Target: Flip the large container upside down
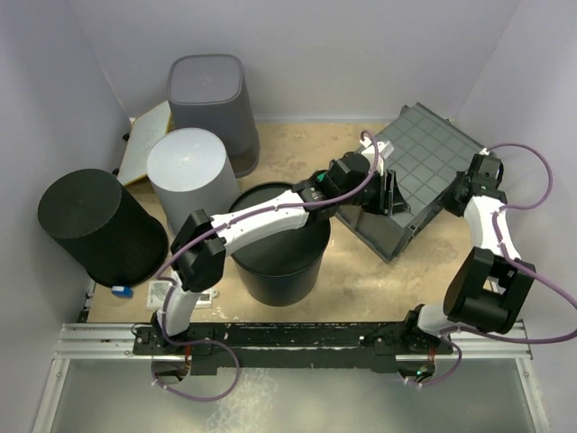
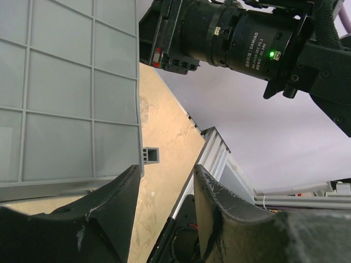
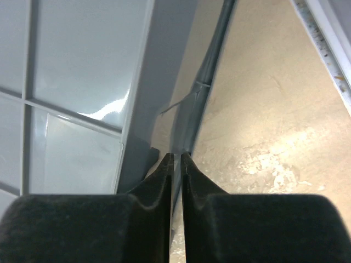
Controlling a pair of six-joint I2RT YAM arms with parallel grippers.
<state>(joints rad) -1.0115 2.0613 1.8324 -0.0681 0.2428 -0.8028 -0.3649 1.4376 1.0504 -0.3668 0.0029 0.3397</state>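
rim of large container (image 1: 424, 171) pinched in narrow right gripper (image 3: 176, 156); left gripper (image 2: 167, 172) parted, empty, beside its base; tilt visible only overhead.

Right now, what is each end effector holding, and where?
Right end effector pinches the large container by its rim; left end effector stands open, gripping nothing.

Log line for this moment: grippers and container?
large container: tilted on edge, gridded base showing | left gripper: open, beside its edge | right gripper: closed on its rim | flip: not finished
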